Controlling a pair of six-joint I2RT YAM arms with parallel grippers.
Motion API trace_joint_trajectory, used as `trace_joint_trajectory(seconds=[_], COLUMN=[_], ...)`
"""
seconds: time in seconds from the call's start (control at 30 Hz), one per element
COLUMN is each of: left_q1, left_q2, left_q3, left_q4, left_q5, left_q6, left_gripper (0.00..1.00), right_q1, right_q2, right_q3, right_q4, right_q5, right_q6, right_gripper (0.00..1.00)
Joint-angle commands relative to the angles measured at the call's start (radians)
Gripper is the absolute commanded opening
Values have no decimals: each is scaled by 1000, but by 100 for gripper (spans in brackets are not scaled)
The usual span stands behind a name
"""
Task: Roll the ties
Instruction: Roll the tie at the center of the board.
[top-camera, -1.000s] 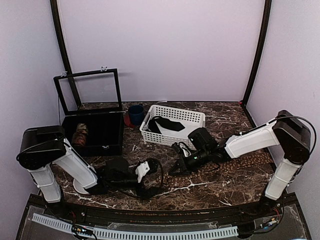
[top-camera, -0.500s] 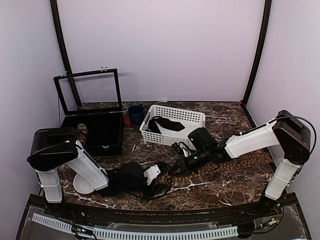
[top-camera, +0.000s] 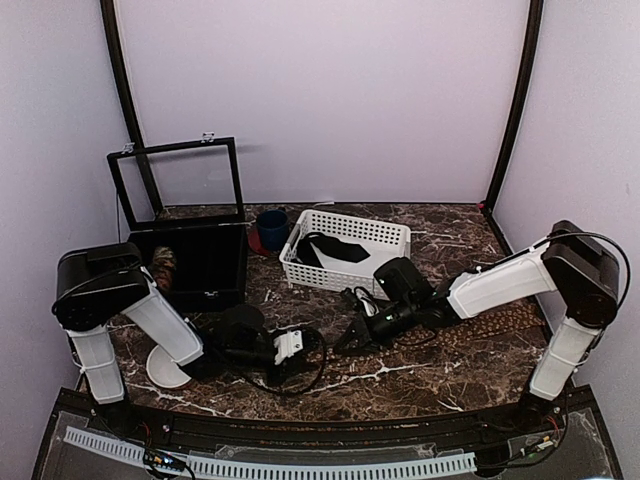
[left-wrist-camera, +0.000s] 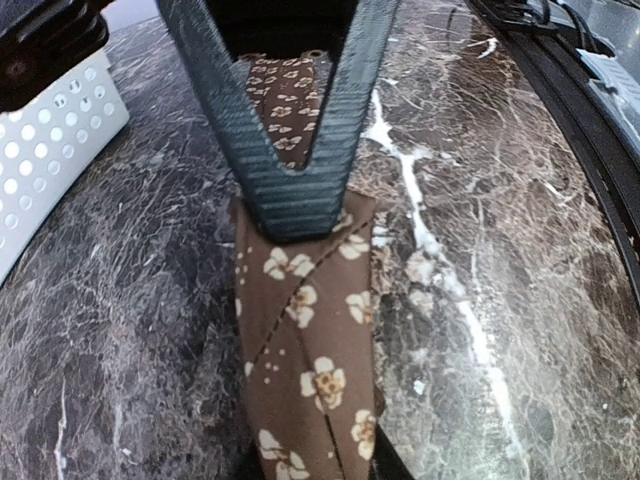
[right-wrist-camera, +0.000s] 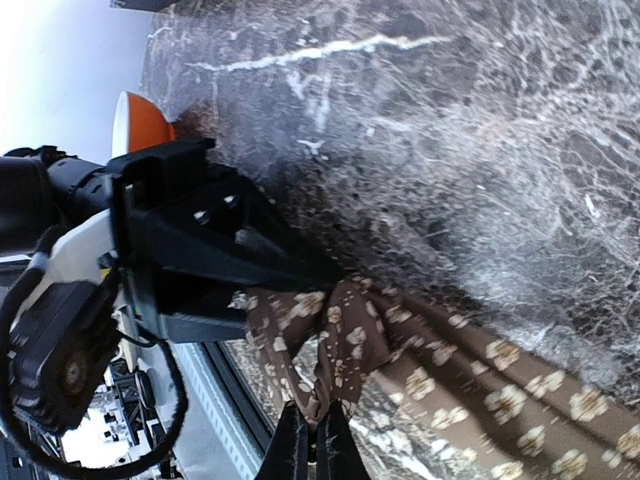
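Left pincer (left-wrist-camera: 297, 195): partly open around tie (left-wrist-camera: 305, 330) end, likely to start the coil.
Right pincer (right-wrist-camera: 308, 440): shut on a fold, likely steadying it.

The tie (left-wrist-camera: 305, 330) is running off the left wrist view's bottom edge, the right gripper covering part; the right gripper (right-wrist-camera: 312, 428) is being cropped by its own view's bottom edge.

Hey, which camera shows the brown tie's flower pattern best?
The left wrist view: the tie lies close up, cream flowers sharp, with the left pincer partly open around it. The right wrist view shows its bunched end pinched by the right pincer, flowers smaller. The top view shows only a dim patterned strip.
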Motion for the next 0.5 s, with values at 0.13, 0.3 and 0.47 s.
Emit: trace_joint_trajectory(seconds=[0.13,0.3,0.47], left_q1=[45,47,47], left_q2=[-17,-52,-82], left_q3=[-11,-24,-26], left_q4=[-121,-100,-55], left_q5=[168,131,127], left_q6=[118,82,-28], left_gripper=[37,75,83], right_q1=[-12,-15,-15], right_q2=[63,73,93], right_q3=[24,19,15], right_q4=[1,0,4], right_q5=[15,19,26], right_q6=[-23,-28,-32], right_gripper=[1,1,0])
